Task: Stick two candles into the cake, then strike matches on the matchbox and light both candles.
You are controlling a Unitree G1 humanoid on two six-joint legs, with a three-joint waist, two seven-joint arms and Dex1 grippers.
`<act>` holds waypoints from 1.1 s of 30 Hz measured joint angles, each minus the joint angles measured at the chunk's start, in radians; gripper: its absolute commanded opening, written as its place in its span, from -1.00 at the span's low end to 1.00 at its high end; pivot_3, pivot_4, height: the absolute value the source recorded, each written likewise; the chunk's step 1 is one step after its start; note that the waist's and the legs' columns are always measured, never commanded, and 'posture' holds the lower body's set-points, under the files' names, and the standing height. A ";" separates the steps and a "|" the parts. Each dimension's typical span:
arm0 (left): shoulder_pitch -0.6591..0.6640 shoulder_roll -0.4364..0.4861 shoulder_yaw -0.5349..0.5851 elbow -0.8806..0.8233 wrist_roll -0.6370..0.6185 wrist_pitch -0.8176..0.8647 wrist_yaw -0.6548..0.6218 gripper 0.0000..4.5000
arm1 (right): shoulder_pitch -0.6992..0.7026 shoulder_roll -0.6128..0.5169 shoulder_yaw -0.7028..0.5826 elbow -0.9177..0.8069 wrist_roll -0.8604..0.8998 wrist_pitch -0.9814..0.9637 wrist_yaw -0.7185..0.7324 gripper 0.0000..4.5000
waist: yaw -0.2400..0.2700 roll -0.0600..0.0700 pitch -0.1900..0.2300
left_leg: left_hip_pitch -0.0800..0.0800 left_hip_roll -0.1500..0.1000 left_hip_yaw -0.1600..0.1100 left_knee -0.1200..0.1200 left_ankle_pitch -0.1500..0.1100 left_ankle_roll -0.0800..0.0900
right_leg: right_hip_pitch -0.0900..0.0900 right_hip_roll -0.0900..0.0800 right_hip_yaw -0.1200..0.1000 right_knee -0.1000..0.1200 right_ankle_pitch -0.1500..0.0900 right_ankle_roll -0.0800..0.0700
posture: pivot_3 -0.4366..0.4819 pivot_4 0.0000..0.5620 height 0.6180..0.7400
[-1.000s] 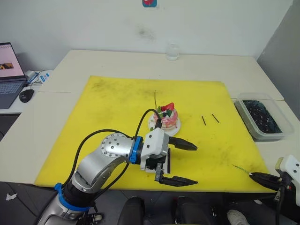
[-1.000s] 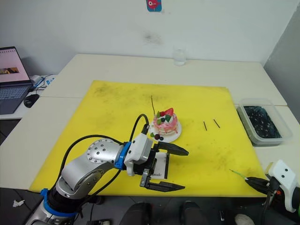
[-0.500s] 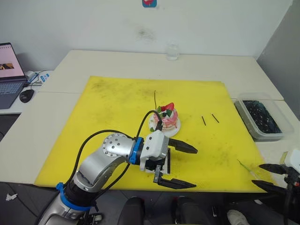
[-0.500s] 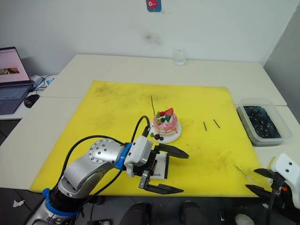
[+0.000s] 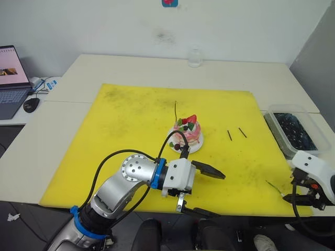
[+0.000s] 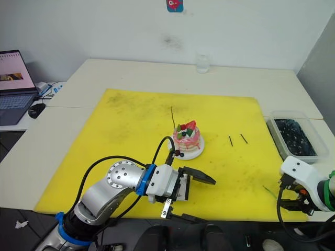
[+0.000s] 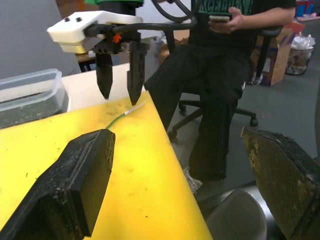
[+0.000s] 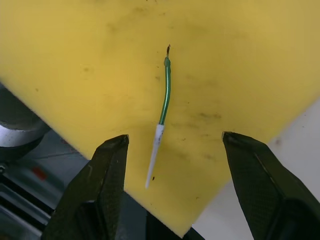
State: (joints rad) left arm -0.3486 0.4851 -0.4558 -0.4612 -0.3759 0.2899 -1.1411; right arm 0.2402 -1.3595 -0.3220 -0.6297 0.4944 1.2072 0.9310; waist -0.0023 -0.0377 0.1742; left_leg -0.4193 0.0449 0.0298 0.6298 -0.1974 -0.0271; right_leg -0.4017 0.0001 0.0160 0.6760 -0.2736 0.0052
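Observation:
The pink cake (image 5: 187,130) sits on its white plate mid-mat, and a thin candle (image 5: 176,111) rises at its far left side. The other candle (image 8: 165,97), green with a white end, lies on the yellow mat (image 5: 131,120) near the front right corner. My right gripper (image 8: 175,137) hangs open just above it, one finger on each side of the white end, and also shows as the right gripper (image 7: 120,99) in the left wrist view. Two dark matches (image 5: 235,134) lie right of the cake. My left gripper (image 5: 214,194) is open in front of the cake. The matchbox is partly hidden behind it.
A clear container (image 5: 290,130) of dark pieces stands off the mat's right edge. A glass (image 5: 194,58) is at the table's back, a laptop (image 5: 10,78) and mouse (image 5: 30,104) far left. A seated person (image 7: 220,75) is beyond the front right corner.
My right gripper opened and let go of the green candle, which now lies on the mat; the gripper turned to point down over it. The left gripper stays open.

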 measured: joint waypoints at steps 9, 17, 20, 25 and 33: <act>0.010 -0.027 -0.014 0.001 0.026 -0.015 0.031 1.00 | -0.116 -0.011 0.170 0.050 -0.002 0.000 -0.003 0.37 | 0.000 0.000 0.000 | 0.000 0.000 0.000 0.000 0.000 0.000 | -0.002 0.001 0.000 0.003 0.000 0.000 | -0.05 -0.47 1.00; 0.010 -0.032 -0.019 -0.001 0.026 -0.005 0.045 1.00 | -0.126 -0.017 0.202 0.064 -0.003 -0.019 -0.006 0.30 | 0.000 0.000 0.000 | 0.000 0.001 0.000 0.000 0.000 0.000 | -0.002 0.001 0.000 0.003 0.000 0.000 | -0.05 -0.47 1.00; 0.010 -0.031 -0.020 -0.001 0.026 -0.005 0.049 1.00 | -0.130 -0.015 0.211 0.063 -0.004 -0.020 -0.017 -0.01 | 0.000 0.000 0.000 | 0.000 0.001 0.000 0.001 0.000 0.000 | -0.002 0.001 0.000 0.003 0.000 0.000 | -0.05 -0.47 1.00; 0.011 -0.030 -0.020 -0.001 0.026 -0.007 0.048 1.00 | -0.131 -0.014 0.216 0.059 -0.002 -0.018 -0.021 -0.84 | 0.000 0.000 0.000 | 0.000 0.001 0.000 0.000 0.000 0.000 | -0.002 0.001 0.000 0.003 0.000 0.000 | -0.05 -0.47 1.00; 0.012 -0.031 -0.020 0.011 0.026 -0.024 0.038 1.00 | -0.183 -0.002 0.224 0.068 0.019 0.033 -0.014 -0.98 | -0.001 0.001 0.000 | 0.001 0.001 0.001 0.001 0.000 0.000 | -0.001 0.001 0.000 0.003 0.000 0.001 | -0.05 -0.47 1.00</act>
State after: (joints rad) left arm -0.3365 0.4541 -0.4754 -0.4499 -0.3497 0.2661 -1.1032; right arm 0.0569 -1.3618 -0.0982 -0.5621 0.5134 1.2398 0.9166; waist -0.0032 -0.0371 0.1739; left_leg -0.4187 0.0456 0.0303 0.6304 -0.1973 -0.0271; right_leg -0.4032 0.0011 0.0165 0.6790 -0.2733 0.0057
